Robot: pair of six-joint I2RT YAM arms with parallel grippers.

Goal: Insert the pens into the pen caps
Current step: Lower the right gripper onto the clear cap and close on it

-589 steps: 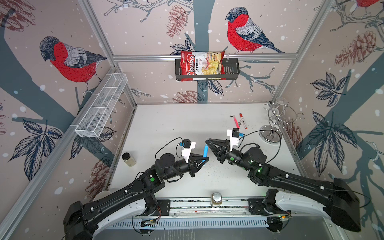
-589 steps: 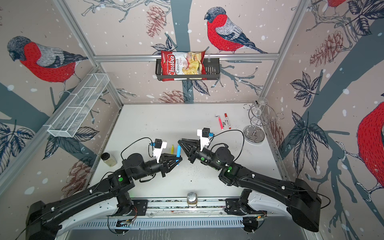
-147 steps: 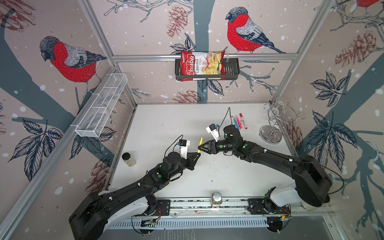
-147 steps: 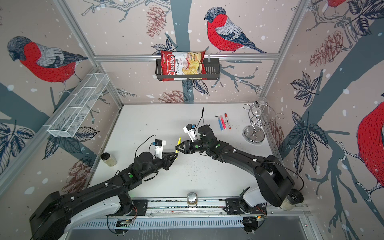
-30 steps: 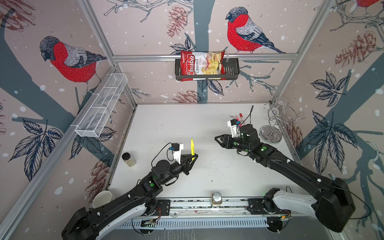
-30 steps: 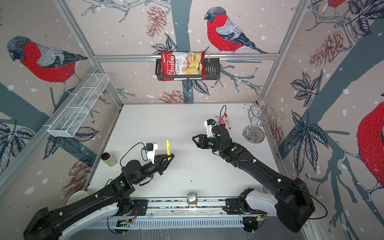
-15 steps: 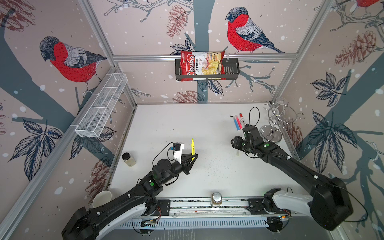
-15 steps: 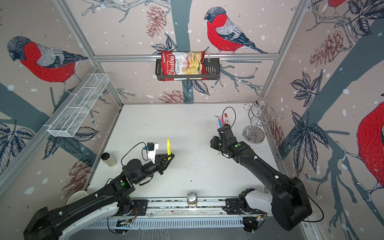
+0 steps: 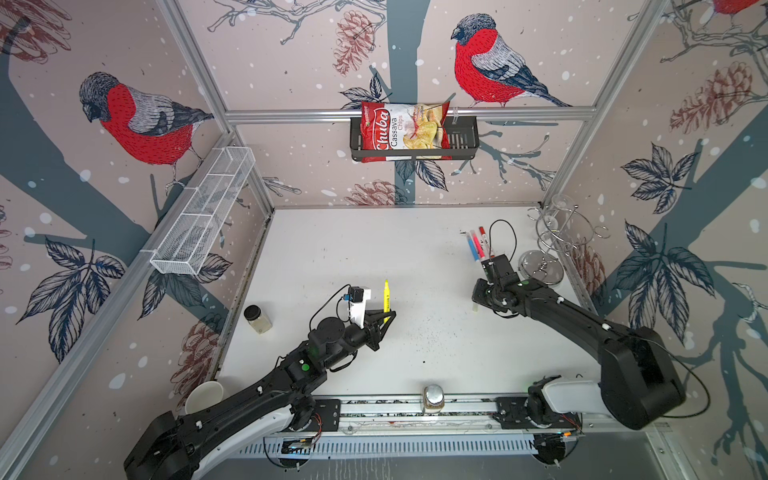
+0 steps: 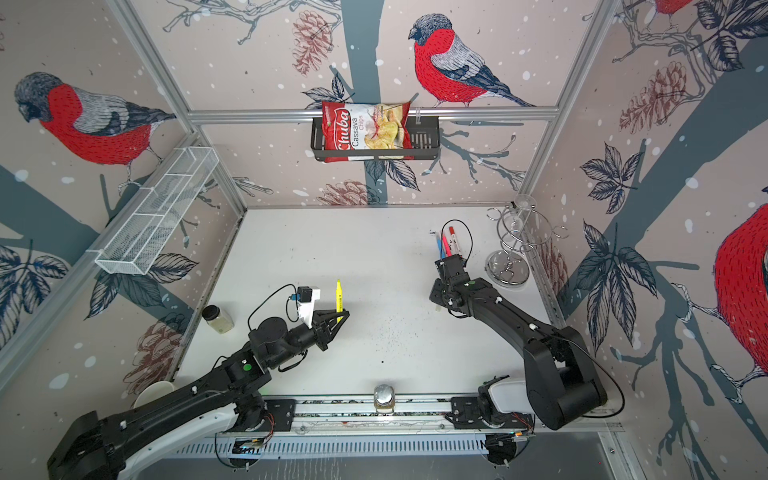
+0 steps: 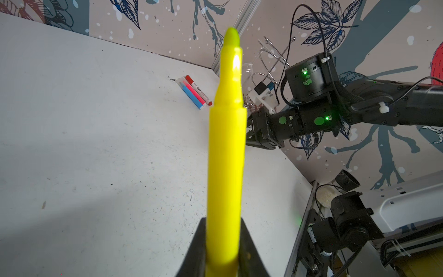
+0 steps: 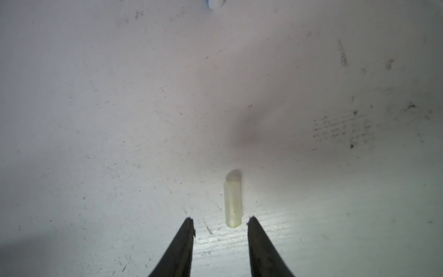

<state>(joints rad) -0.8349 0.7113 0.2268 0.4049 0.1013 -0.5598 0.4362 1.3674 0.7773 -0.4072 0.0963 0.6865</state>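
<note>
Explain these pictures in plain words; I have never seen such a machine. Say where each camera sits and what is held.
Two black robot arms stand at the front of a white table, each ending in two-fingered jaws. Two pictures look down from overhead; the other two come from a camera on each arm's wrist. The left jaws are shut on a yellow pen, its tip pointing away from them. The right jaws stand open low over the table; a small translucent cap lies just beyond their tips, not gripped. Three more pens, blue, pink and white, lie together at the back right.
</note>
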